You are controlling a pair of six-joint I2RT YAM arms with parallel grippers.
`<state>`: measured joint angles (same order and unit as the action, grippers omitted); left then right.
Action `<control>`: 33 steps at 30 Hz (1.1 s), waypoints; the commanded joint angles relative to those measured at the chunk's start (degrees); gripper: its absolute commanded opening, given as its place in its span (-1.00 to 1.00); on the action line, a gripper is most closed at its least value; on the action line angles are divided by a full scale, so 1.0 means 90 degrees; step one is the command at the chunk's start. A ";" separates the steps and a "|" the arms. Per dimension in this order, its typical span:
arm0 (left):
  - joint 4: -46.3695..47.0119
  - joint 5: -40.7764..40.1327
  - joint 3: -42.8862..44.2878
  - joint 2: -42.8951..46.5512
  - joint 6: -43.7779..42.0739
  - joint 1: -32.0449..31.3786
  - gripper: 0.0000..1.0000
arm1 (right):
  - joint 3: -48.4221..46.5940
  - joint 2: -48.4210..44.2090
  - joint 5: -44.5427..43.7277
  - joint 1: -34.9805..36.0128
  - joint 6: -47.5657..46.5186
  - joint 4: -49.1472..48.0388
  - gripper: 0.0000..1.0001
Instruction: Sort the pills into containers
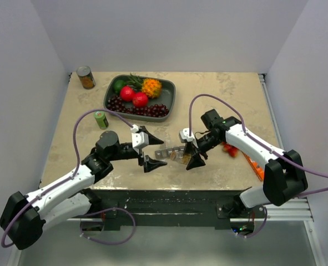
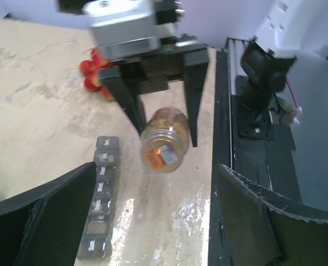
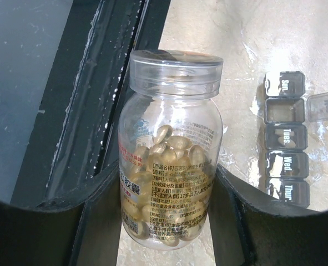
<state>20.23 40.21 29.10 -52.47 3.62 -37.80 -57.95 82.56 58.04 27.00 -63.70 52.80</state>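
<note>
Right gripper (image 3: 166,194) is clamping a capped clear bottle (image 3: 169,100), its golden capsules (image 3: 172,145) inside, at the desk's (image 1: 236,94) near edge. The containers (image 1: 165,151), a grey day-labelled strip, are lying on the desk just beside the bottle, with one lid standing open. Left gripper (image 1: 159,152) is hovering near the strip, spread wide and carrying nothing.

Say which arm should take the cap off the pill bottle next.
Left. The right fingers are clamped on the pill bottle, whose cap is on, so that arm is busy. The left fingers are open, empty and facing the bottle.
</note>
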 commanded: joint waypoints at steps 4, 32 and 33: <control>0.0828 0.0465 0.0184 -0.0751 -0.1339 -0.0575 0.83 | -0.0065 -0.0111 0.0328 0.0027 -0.0422 0.0111 -1.00; -0.0723 -0.2114 0.1288 -0.2353 0.2553 -0.1151 -1.00 | 0.0121 -0.0258 -0.0159 0.0027 0.0612 -0.0807 -1.00; -0.0656 -0.2085 0.1124 -0.2402 0.2982 -0.1151 -1.00 | 0.0140 -0.0267 -0.0266 0.0027 0.0826 -0.0904 -1.00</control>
<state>19.57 30.37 38.52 -71.72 9.15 -48.49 -56.73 82.54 55.68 26.96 -61.28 51.35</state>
